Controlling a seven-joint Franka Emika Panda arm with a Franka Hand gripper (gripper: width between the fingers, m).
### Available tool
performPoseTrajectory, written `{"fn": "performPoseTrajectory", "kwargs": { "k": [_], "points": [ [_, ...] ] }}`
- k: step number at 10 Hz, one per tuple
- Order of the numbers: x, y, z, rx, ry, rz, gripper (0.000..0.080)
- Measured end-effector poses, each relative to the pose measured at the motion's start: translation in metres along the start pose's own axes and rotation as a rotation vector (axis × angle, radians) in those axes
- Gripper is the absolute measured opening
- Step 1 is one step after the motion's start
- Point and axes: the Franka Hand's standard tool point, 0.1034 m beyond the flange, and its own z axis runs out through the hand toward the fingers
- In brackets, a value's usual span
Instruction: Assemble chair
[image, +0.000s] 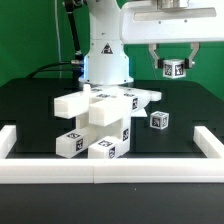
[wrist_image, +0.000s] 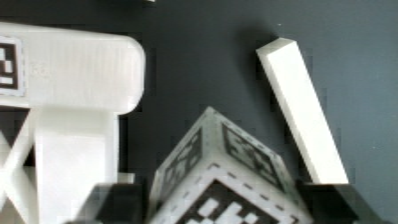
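Note:
My gripper (image: 175, 71) hangs high at the exterior view's right, well above the table, shut on a small white tagged cube (image: 175, 67). In the wrist view the cube (wrist_image: 226, 165) fills the space between the dark fingers (wrist_image: 111, 203), one tagged face turned to the camera. The partly built chair (image: 96, 120), a stack of white tagged blocks and bars, stands in the middle of the black table, below the gripper and toward the exterior view's left. Its white slab and bars (wrist_image: 71, 95) show in the wrist view beside the held cube. A second small tagged cube (image: 158, 119) rests on the table close by the chair.
Long plain white border rails (image: 100, 170) frame the black table at the front and both sides. One rail (wrist_image: 302, 110) shows in the wrist view. The robot's white base (image: 105, 50) stands behind the chair.

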Motion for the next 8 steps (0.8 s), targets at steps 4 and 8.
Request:
{"fn": "performPoseTrajectory", "kwargs": {
  "k": [4,8],
  "points": [
    [0.038,0.040,-0.007,-0.020,0.027,-0.158,0.0394],
    [0.056,0.048,-0.008,-0.031,0.046,-0.163,0.0394]
  ]
}}
